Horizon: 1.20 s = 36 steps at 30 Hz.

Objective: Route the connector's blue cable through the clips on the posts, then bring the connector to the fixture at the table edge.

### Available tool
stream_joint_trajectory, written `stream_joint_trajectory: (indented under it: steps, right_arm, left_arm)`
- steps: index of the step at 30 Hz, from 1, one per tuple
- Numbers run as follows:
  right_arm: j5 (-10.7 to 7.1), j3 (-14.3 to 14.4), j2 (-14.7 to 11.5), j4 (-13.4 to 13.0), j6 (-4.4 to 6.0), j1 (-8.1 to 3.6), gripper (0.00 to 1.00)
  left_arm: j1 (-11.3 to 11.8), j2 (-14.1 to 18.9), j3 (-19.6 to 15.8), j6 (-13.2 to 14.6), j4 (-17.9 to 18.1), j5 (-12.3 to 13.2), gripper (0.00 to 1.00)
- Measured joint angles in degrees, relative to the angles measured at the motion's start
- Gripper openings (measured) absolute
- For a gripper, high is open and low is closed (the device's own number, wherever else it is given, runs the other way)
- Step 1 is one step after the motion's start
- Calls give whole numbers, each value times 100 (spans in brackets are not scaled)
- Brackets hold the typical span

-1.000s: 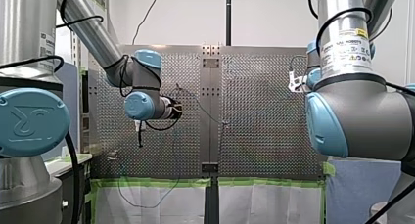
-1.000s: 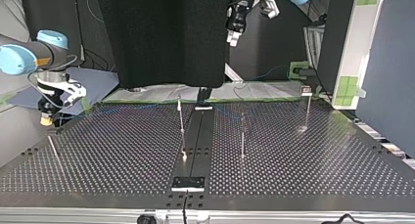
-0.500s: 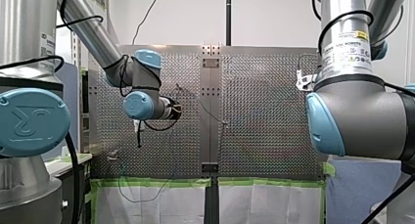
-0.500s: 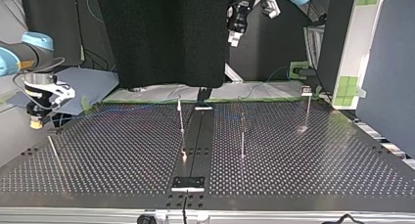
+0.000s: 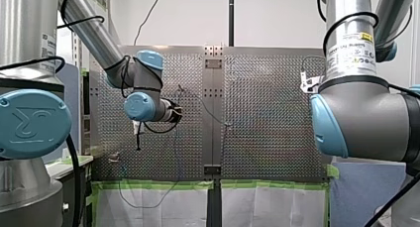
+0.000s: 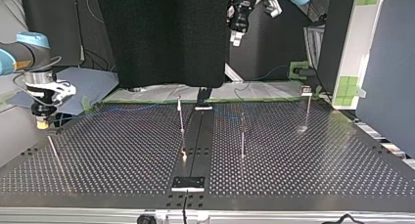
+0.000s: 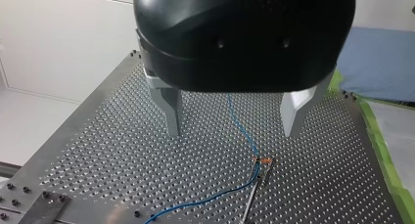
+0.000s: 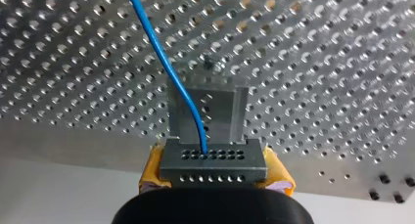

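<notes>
In the right wrist view my right gripper (image 8: pixel 214 172) is shut, its yellow pads (image 8: pixel 151 172) clamping the grey connector (image 8: pixel 213 160). The blue cable (image 8: pixel 161 53) leaves the connector's top face and runs out over the perforated table. Just ahead of the connector stands the grey U-shaped fixture (image 8: pixel 208 109), near the table's edge. In the top view that gripper (image 6: pixel 43 121) hangs over the table's left edge. My left gripper (image 7: pixel 231 132) is open and empty, high above the blue cable (image 7: pixel 242 131) and a clip post (image 7: pixel 264 161). It also shows at the top (image 6: pixel 238 31).
Three upright posts (image 6: pixel 181 116) (image 6: pixel 242 133) (image 6: pixel 307 106) stand across the perforated table (image 6: pixel 122 160). A slanted rod (image 6: pixel 54 153) lies near the left edge. A black rail (image 6: pixel 195 141) runs down the middle. Green tape (image 5: pixel 158 185) lines the near edge in the front view.
My right gripper with the connector swung toward the top view's left edge, then came slightly back right and down. My left gripper barely shifted and stays open.
</notes>
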Motion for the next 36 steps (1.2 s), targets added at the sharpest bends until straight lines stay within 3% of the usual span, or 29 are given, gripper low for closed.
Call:
stream_joint_trajectory:
  steps: [10, 27, 36]
  right_arm:
    - [-515, 0, 116, 59, -85, -90, 0]
    - [-1426, -76, 196, -57, 72, -178, 0]
    - [-1513, -151, 309, -14, 113, -274, 0]
  left_arm:
    - [12, 0, 0, 1, -42, 0, 100]
    - [16, -2, 0, 36, -37, -26, 100]
    - [23, -1, 0, 28, -32, -26, 100]
